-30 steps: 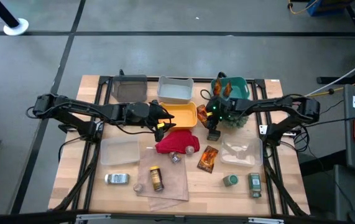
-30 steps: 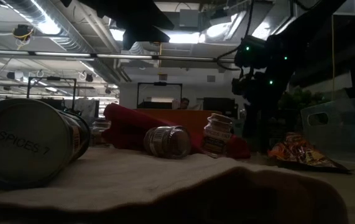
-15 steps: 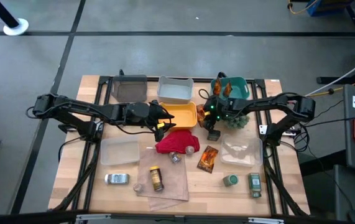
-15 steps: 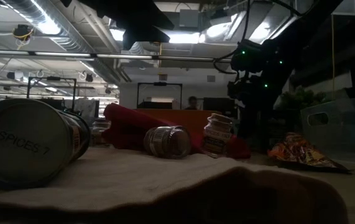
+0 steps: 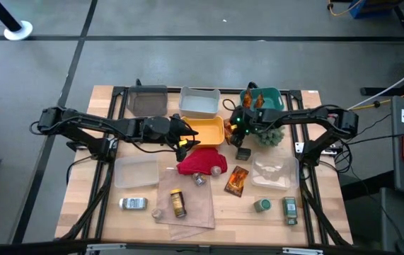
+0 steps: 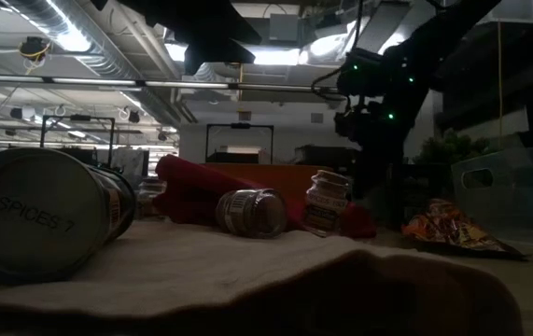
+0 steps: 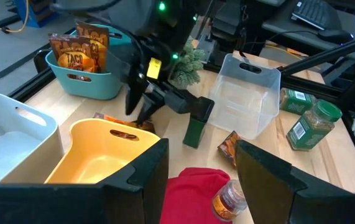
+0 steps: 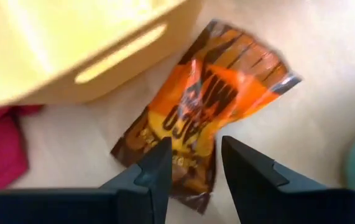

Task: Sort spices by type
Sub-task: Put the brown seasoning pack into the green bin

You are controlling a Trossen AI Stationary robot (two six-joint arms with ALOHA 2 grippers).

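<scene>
My right gripper is open, pointing down just above an orange-brown foil sachet that lies flat on the table beside the yellow bin. In the high view this gripper is at the bin's right side. A dark tin stands upright just nearer, apart from the fingers. My left gripper is open over the yellow bin's near edge. More sachets stand in the teal basket, and another sachet lies nearer.
A red cloth with small jars beside it lies mid-table. A yellow-capped brown bottle, a silver-capped jar and green-lidded jars sit along the near edge. Clear bins, a grey bin, a white bin and a fuzzy green plant stand around.
My right gripper has moved from above the dark tin toward the table's far left, rising a little, and now hovers over the sachet beside the yellow bin. The tin has stayed standing where it was.
</scene>
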